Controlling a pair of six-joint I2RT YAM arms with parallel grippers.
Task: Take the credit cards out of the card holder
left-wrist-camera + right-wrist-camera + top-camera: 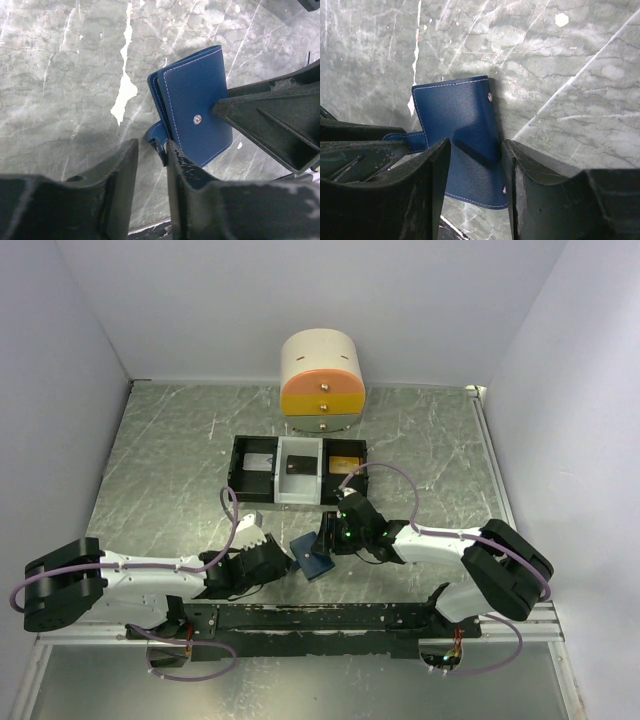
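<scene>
The dark blue card holder (318, 565) lies folded on the marble table between my two grippers. Its snap (197, 118) faces up and its clasp tab (157, 132) sticks out toward the left gripper. My left gripper (151, 150) is open by a narrow gap; the tab's end sits at its right fingertip (172, 150). My right gripper (476, 145) is open, its fingers down over the card holder (465, 120), one fingertip (225, 107) touching the cover beside the snap. No credit cards show at the holder. A tan-gold card (345, 462) lies in the tray's right compartment.
The black-and-white three-compartment tray (236, 468) stands just behind the grippers, with a grey card (260, 462) in its left compartment. A cream, orange and yellow drawer unit (322, 385) stands at the back. White walls close in the table's sides and back.
</scene>
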